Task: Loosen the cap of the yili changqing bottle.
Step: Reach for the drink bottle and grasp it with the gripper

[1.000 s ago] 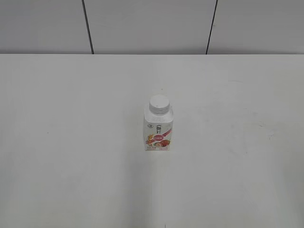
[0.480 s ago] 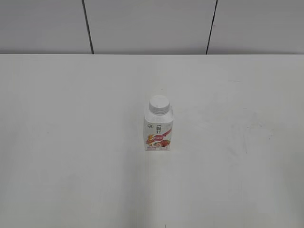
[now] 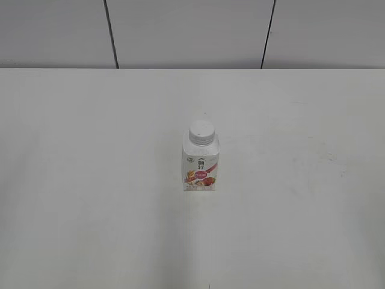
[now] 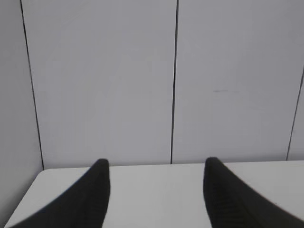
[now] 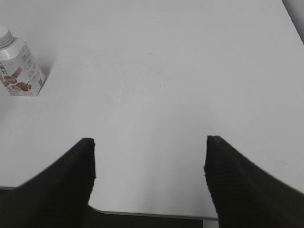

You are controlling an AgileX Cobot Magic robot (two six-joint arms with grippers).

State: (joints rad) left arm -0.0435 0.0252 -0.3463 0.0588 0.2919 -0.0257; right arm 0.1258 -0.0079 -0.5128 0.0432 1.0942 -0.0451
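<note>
Bottle stands alone mid-tabletop, both end effectors spread and well apart from it

Bottle sits upright near the middle of the white tabletop, label facing the near edge, with a green logo above a pink-red fruit picture. Cap is seated on the neck, white and round; whether it is fully tight cannot be told from this distance. Grey wall panels with dark seams rise behind the far edge.

No arm shows in the exterior view. In the right wrist view the right end effector is spread wide, its two dark fingers low in the picture with bare tabletop between them, holding nothing. The bottle appears far off at the upper left corner of that view, with the cap partly cut by the picture's edge.

In the left wrist view the left end effector is likewise spread, empty, and faces the wall panels across the tabletop's far left corner; the bottle is outside that view.
</note>
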